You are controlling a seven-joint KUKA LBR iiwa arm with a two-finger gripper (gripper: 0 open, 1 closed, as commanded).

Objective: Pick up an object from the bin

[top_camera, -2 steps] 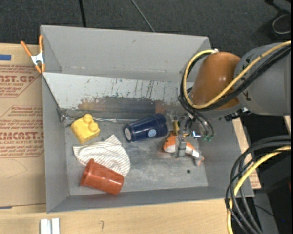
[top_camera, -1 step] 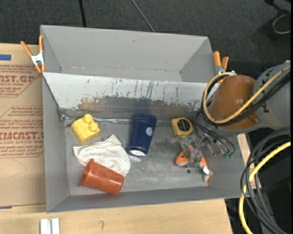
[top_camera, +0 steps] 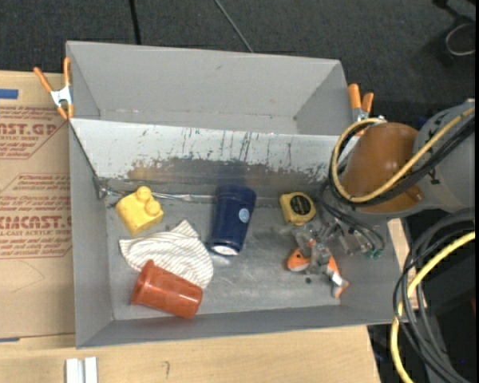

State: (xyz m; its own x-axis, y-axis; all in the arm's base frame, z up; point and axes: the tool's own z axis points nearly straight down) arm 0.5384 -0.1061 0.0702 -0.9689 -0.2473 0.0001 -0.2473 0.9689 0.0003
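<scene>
My gripper [top_camera: 327, 240] is down in the right part of the bin, under the arm's orange cover. Right below it lies a small orange and white tool [top_camera: 313, 263], its far end reaching toward the bin's right front corner. The gripper's dark metal parts hang over the tool's upper end and hide part of it. A yellow tape measure [top_camera: 298, 207] lies just to the upper left of the gripper, near the back wall.
A dark blue cup [top_camera: 231, 218] lies on its side mid-bin. Left of it are a yellow toy block [top_camera: 140, 208], a white striped cloth [top_camera: 174, 251] and an orange-red cup [top_camera: 166, 290] on its side at the front left.
</scene>
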